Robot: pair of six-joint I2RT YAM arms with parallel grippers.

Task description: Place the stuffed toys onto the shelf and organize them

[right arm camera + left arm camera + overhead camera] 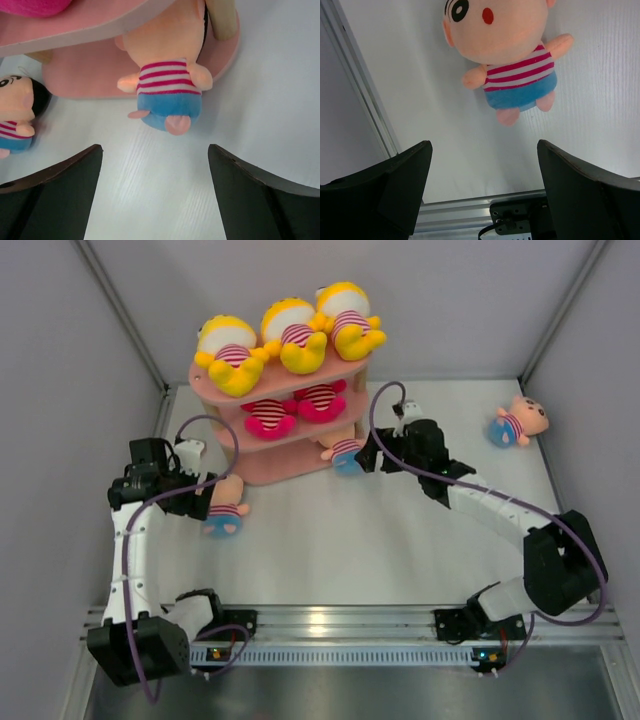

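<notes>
Bright, even, diffuse light fills all three views, washing the white counter (400,540) pale and leaving only faint, soft-edged shadows beneath the dolls (517,423) and the shelf (265,470). A small patch of glare sits on the metal rail (330,620) at the near edge. In the wrist views, the left arm's fingers (385,195) and the right arm's fingers (50,195) are dark, underexposed and slightly soft, while the plush beyond looks fairly sharp.
</notes>
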